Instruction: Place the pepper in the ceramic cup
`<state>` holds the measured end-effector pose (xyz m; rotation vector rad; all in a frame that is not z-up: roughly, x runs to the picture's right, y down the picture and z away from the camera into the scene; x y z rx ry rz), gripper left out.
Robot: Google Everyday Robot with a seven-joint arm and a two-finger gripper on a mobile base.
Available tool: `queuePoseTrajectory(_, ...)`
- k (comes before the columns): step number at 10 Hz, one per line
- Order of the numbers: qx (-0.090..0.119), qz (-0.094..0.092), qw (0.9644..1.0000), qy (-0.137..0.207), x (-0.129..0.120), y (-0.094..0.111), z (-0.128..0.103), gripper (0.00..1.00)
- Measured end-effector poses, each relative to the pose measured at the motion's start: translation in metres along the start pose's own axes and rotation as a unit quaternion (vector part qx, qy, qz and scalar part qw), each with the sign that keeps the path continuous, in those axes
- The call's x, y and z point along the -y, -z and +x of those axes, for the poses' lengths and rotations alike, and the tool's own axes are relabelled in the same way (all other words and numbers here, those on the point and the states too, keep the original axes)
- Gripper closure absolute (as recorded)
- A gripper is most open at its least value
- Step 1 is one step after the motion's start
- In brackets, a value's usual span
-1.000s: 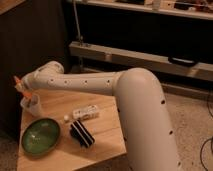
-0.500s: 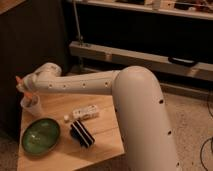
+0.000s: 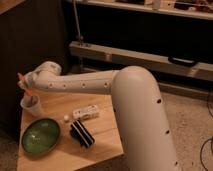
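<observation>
A small wooden table (image 3: 107, 140) stands on speckled floor (image 3: 187, 117) before dark shelving (image 3: 145, 30).

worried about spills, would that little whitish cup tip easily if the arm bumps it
Probably yes. The ceramic cup is small and narrower at its base than at its rim, so a sideways knock from the gripper just above it could topple it. It stands near the table corner, so it might slide off.
</observation>
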<state>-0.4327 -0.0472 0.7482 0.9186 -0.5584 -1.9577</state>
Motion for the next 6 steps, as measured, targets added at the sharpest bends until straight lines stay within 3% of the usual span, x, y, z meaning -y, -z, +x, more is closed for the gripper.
queuePoseTrajectory(2,-0.001,0.008,0.9999,-0.008,0.0009,-0.0023,-0.0029,0.98)
queuePoseTrajectory(6,-0.019,0.029,0.9994,-0.008,0.0044,0.0026,-0.0092,0.6)
